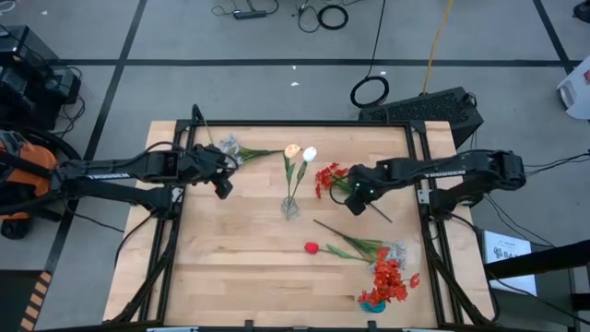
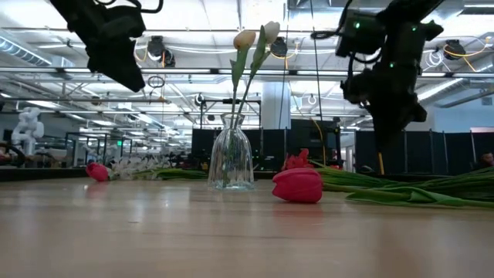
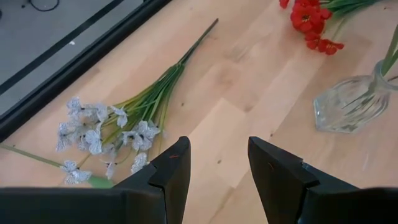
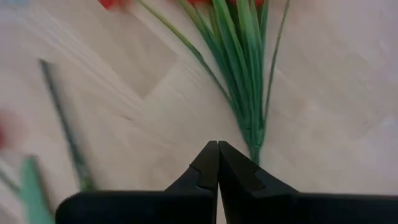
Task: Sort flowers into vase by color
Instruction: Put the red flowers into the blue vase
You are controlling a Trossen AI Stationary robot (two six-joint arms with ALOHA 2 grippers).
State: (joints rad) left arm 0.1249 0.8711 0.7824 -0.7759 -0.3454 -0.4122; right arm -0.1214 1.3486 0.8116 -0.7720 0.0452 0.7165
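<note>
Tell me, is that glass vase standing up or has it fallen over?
Upright. The glass vase stands on its base on the table, with two tulip stems rising out of its neck.

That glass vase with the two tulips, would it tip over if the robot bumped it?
Possibly. The glass vase has a wide base, which helps, but its narrow neck holds two tall tulips leaning sideways, so a knock up high might topple it. Glass probably slides easily on the wooden table.

White and peach tulip buds [image 1: 300,153] stood upright in the clear glass vase [image 1: 290,207]. Pale bluish-white sprays [image 1: 232,148] lay far left; red clustered blooms [image 1: 327,177] centre-right; a red tulip [image 1: 312,247] lay nearer.
</note>
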